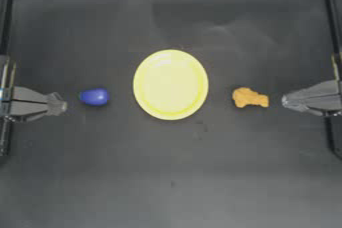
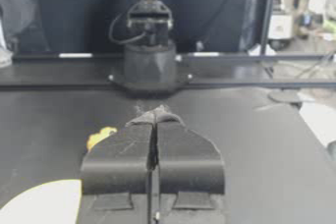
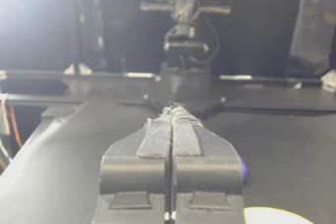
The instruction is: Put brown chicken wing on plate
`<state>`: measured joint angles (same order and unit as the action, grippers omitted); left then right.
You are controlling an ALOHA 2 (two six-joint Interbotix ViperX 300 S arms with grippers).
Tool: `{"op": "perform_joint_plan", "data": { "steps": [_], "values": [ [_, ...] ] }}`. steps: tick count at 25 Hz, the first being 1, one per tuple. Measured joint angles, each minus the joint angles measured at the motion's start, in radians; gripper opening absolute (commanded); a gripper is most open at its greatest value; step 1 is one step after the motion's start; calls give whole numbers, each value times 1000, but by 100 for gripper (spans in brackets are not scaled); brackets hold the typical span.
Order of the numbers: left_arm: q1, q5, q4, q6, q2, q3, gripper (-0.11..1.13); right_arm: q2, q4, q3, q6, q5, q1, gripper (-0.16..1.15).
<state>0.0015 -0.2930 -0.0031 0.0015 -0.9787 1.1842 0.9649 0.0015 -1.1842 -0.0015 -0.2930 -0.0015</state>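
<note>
Both arms parked at the table's sides, chicken wing lying off the plate.

The yellow plate (image 1: 170, 84) sits at the middle of the dark table (image 1: 167, 182). The brown chicken wing (image 1: 250, 98) lies on the table just right of the plate, apart from its rim, and near the tip of the right gripper (image 1: 288, 101), whose jaws are pressed together and hold nothing. A blue toy eggplant (image 1: 94, 96) rests left of the plate, close to the left gripper (image 1: 61, 105), which is also closed and empty at the left edge.
</note>
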Motion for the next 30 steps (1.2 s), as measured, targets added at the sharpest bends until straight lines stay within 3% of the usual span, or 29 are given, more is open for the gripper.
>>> {"op": "perform_joint_plan", "data": {
  "steps": [1, 8, 11, 13, 14, 17, 18, 20, 23, 27, 30],
  "values": [
    [2, 3, 0, 5, -2, 9, 1, 0, 0, -6, 0, 2, 0, -3],
    [3, 35, 0, 34, -40, 40, 8, 3, 2, -37, 3, 18, -14, 9],
    [5, 51, 0, 46, -40, 38, 18, 3, -5, -32, -2, 38, -15, 15],
    [9, 52, 0, 48, -40, 40, 38, 3, -15, -25, -2, 51, -25, 28],
    [12, 54, 0, 48, -40, 40, 56, 3, -21, -20, 0, 55, -29, 38],
    [14, 55, 0, 49, -40, 40, 101, 3, -40, -15, -2, 64, -40, 77],
    [14, 55, 0, 49, -40, 40, 109, 3, -44, -12, -2, 67, -41, 92],
    [14, 55, 0, 49, -40, 38, 105, 3, -48, -6, -3, 72, -43, 110],
    [18, 57, 0, 49, -31, 31, 97, 3, -51, 6, -3, 100, -43, 98],
    [29, 71, 0, 51, -14, 23, 102, 2, -48, 44, -3, 198, -69, 100],
    [32, 77, 0, 49, -14, 23, 103, -9, -46, 106, -3, 351, -127, 101]
  ]
}}
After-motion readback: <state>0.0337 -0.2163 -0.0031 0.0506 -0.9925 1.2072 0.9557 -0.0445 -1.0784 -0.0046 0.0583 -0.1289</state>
